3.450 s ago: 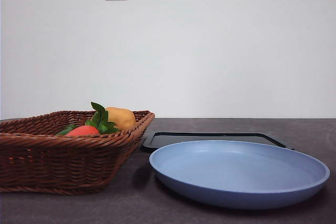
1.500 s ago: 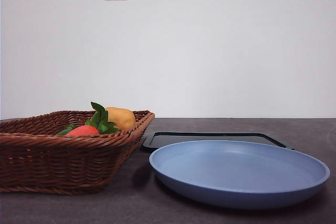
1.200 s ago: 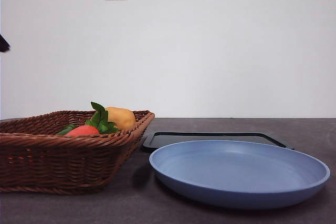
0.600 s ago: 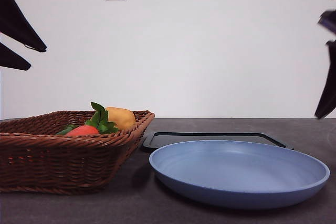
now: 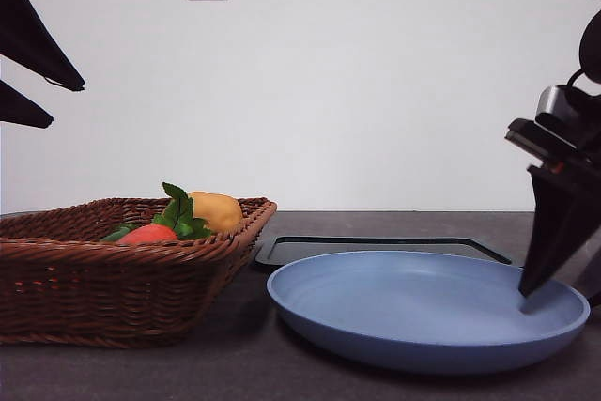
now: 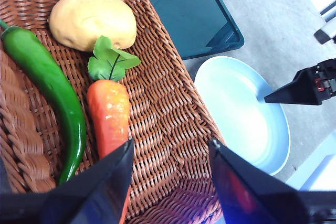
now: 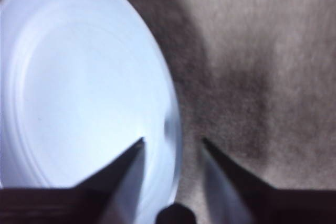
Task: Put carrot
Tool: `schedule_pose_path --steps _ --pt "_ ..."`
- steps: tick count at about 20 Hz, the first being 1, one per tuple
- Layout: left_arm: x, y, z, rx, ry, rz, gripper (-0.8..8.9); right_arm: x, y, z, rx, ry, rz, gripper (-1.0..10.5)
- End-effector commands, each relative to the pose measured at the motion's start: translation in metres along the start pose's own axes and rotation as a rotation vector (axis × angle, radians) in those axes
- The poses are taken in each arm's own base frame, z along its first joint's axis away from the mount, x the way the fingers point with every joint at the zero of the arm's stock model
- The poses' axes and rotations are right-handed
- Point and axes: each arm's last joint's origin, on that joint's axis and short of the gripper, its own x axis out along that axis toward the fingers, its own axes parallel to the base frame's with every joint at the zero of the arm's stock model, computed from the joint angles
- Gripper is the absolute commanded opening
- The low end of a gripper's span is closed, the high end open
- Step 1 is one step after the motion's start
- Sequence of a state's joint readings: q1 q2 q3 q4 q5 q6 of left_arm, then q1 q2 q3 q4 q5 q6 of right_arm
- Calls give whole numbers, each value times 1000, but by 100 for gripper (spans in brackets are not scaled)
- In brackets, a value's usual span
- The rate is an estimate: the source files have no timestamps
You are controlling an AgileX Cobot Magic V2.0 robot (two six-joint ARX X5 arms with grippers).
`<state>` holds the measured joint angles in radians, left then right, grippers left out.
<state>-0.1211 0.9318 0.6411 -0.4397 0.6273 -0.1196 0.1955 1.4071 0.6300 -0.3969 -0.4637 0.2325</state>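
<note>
Front view across the desk (image 5: 141, 373): a brown wicker basket (image 5: 113, 288) sits beside a pale blue plate (image 5: 427, 312), with a dark tray (image 5: 385, 248) lying flat behind the plate. Left wrist view looks down into the basket, where the carrot (image 6: 109, 116) lies on the woven floor, its green leaves toward a yellow-brown potato (image 6: 93, 20) and a long green pepper (image 6: 50, 87) just beside it along its length. Hanging above the basket, the left gripper (image 6: 169, 179) has its jaws half open and holds nothing; the carrot's narrow end shows beside one jaw (not touched, as far as the pictures tell). In the front view this gripper appears only as two dark points at the upper corner over the basket. At the right side of the plate, the right gripper (image 7: 170, 153) reaches low, its jaws parted and empty, straddling the plate's rim: one jaw over the blue surface, the other over the bare desk. Whether the tips touch the plate cannot be told, the right wrist view being blurred.
</note>
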Motion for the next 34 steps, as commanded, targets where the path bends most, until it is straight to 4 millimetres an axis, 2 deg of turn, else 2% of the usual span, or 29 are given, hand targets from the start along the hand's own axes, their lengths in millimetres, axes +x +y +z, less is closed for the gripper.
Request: schedule_pose_path --steps 1,3,6,11,15,20,25,28,31,34 --pt "0 -2 5 26 -14 -6 253 1 1 4 21 -5 0 53" --pt "0 -2 5 26 -15 -3 261 1 1 4 24 -4 0 7" --pt "0 -2 5 28 -13 -1 289 -5 3 1 32 3 -5 5" --pt "12 -14 5 93 24 83 289 -35 11 -11 15 -61 -134 6" --pt "37 -28 16 232 132 216 289 -63 20 -18 -26 -188 -166 6" --pt "86 -28 16 320 293 294 289 -85 25 -24 -43 -303 -158 5" --pt "123 -14 7 339 350 319 288 -91 26 -27 -46 -322 -155 6" --pt "132 -9 3 332 380 324 288 -91 26 -28 -45 -319 -155 6" --pt "133 -9 3 333 375 322 274 -91 26 -28 -45 -319 -155 6" --pt "133 -9 3 332 376 320 132 -91 26 -28 -45 -319 -155 6"
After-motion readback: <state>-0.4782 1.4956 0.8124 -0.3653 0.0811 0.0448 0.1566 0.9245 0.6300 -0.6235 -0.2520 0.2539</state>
